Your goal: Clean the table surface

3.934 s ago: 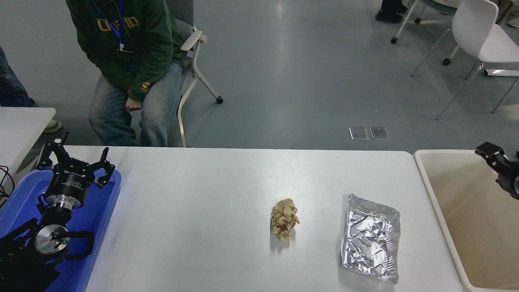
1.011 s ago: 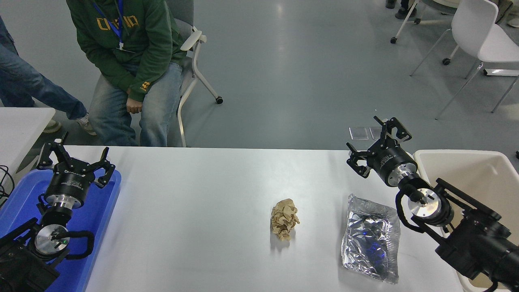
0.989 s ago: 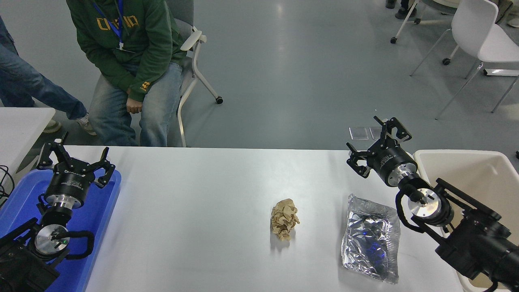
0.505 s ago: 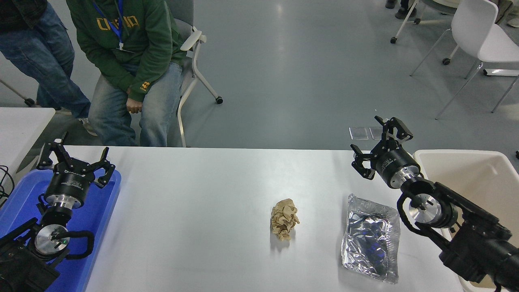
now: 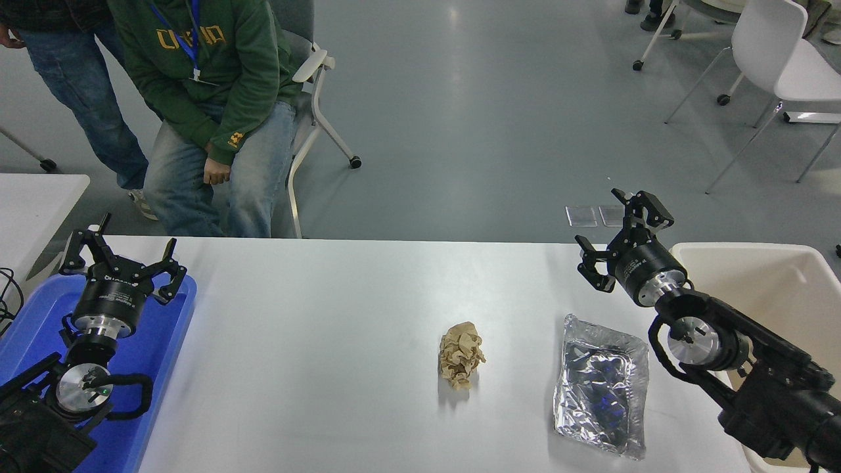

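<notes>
The white table surface point(image 5: 341, 328) fills the lower picture. A crumpled brown paper ball point(image 5: 461, 355) lies right of its middle. A flattened silver foil bag point(image 5: 601, 394) lies further right. My right gripper point(image 5: 624, 233) hangs open and empty over the table's far right edge, beyond the foil bag and apart from it. My left gripper point(image 5: 121, 253) stays parked at the lower left, open and empty, over a blue tray point(image 5: 154, 341).
A beige plastic bin point(image 5: 755, 276) stands against the table's right end, under my right arm. A seated person in a green hoodie point(image 5: 204, 72) and a standing person point(image 5: 79, 72) are at the far left. A smaller white table point(image 5: 33, 197) shows at the left edge.
My right arm came in from over the bin to the far right edge, then drifted slightly right. A person walked in at the top left. Paper ball and foil bag have not moved.
</notes>
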`<state>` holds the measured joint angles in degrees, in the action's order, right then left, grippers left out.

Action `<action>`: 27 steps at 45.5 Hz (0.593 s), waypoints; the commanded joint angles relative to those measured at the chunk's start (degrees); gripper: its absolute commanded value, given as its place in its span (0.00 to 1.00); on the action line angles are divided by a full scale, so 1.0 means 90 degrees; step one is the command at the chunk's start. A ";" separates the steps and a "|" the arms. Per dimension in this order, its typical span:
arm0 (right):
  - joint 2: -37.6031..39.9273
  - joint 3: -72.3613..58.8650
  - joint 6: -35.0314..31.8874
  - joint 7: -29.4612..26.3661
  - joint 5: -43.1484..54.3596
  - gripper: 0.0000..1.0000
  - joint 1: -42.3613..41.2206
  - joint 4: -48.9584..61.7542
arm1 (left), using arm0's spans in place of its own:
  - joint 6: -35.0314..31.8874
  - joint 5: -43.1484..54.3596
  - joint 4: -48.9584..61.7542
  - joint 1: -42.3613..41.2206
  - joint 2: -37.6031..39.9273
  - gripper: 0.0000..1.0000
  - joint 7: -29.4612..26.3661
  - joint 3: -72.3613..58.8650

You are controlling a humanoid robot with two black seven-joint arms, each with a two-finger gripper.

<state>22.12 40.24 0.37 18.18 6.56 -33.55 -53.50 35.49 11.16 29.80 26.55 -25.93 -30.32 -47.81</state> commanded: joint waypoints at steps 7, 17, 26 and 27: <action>0.1027 -0.0457 -0.0050 -0.0008 0.0784 1.00 -0.0071 -0.0501 | 0.0002 0.0000 0.0000 -0.0001 0.0000 1.00 0.0000 0.0000; 0.2033 -0.0917 -0.0060 -0.0008 0.2082 0.99 -0.0149 -0.1184 | 0.0002 0.0000 0.0000 -0.0001 0.0000 1.00 0.0000 0.0000; 0.2990 -0.1278 -0.0060 -0.0008 0.3205 0.98 -0.0285 -0.1780 | 0.0002 0.0000 0.0000 -0.0001 0.0000 1.00 0.0000 0.0000; 0.3097 -0.1317 -0.0060 -0.0008 0.3313 0.98 -0.0295 -0.1839 | 0.0002 0.0000 0.0000 0.0008 0.0000 1.00 0.0000 0.0000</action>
<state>40.39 32.16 -0.11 18.10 25.23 -35.02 -64.17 35.47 11.16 29.80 26.56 -25.93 -30.32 -47.81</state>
